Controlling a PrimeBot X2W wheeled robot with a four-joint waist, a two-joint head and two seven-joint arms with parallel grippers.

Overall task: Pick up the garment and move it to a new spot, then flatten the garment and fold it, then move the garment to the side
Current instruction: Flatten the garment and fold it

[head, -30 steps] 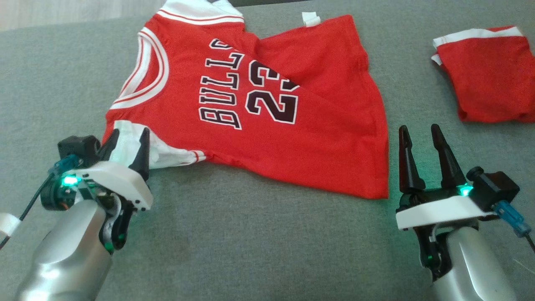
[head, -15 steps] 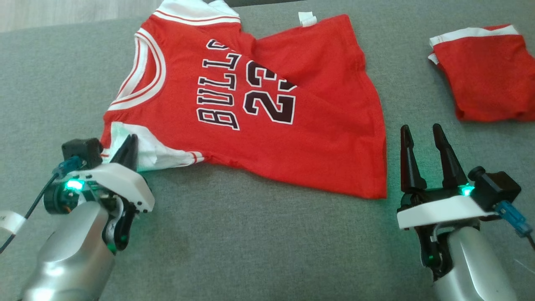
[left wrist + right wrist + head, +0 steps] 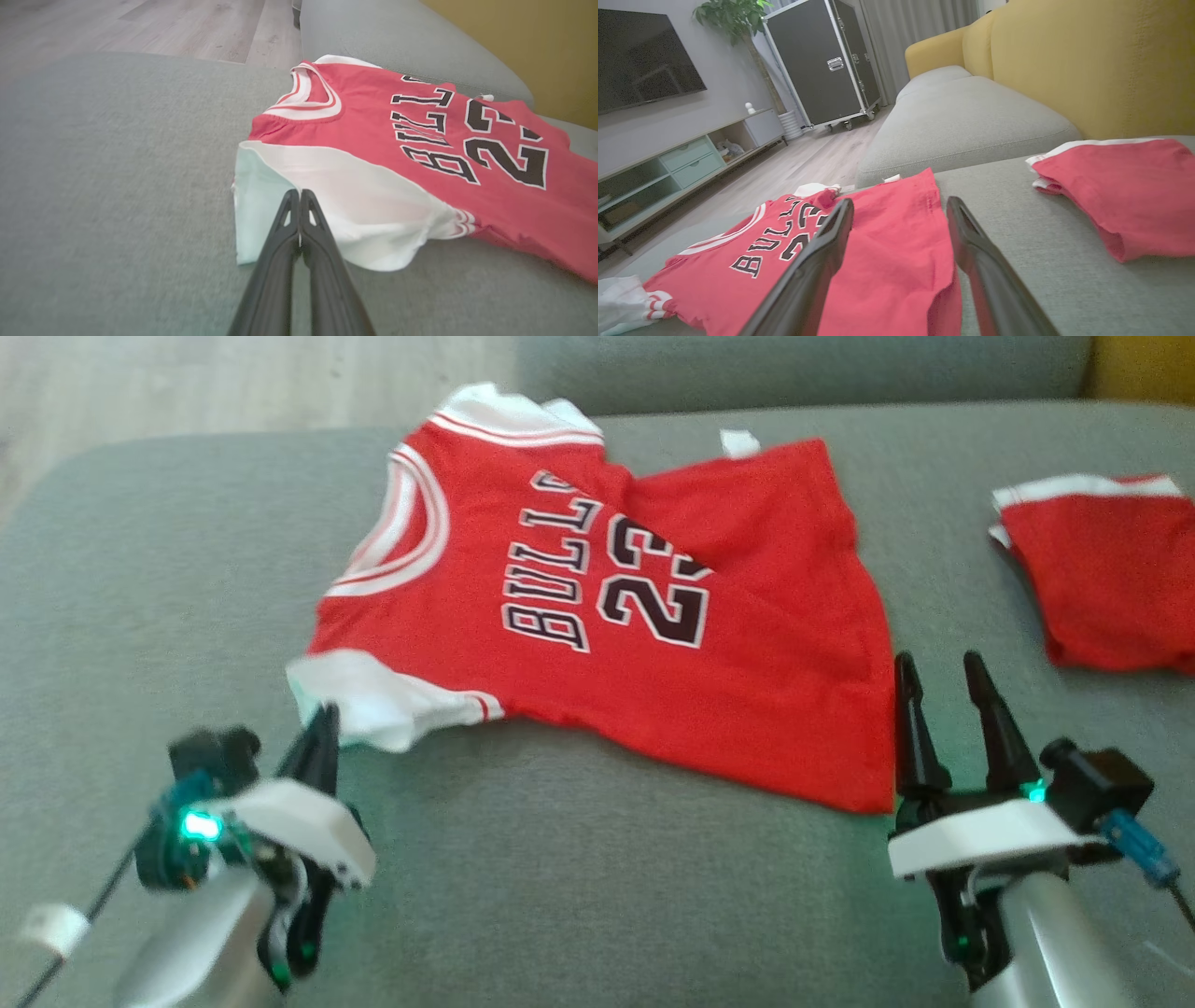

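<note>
The garment [image 3: 635,644] is a red jersey with white trim and black "BULLS 23" lettering, spread on the grey sofa seat [image 3: 560,877], neck hole to the left. My left gripper [image 3: 324,717] is shut, its tips pinched on the near edge of the white sleeve [image 3: 373,700]. In the left wrist view the closed fingers [image 3: 299,192] meet on that sleeve [image 3: 336,196], whose left edge stands up a little. My right gripper [image 3: 941,663] is open just off the jersey's lower right corner. Its fingers [image 3: 900,201] frame the hem [image 3: 887,242] with nothing between them.
A second red piece with white trim [image 3: 1102,579] lies folded at the right of the seat [image 3: 1125,196]. The yellow sofa back [image 3: 1087,60] rises behind it. Wooden floor [image 3: 233,383] lies beyond the seat's far left edge, with a black wheeled case [image 3: 822,60] further off.
My left gripper has shut on the white sleeve, which was between its open fingers a second ago. The head camera has tilted, so the whole picture sits lower. The right gripper has moved only slightly.
</note>
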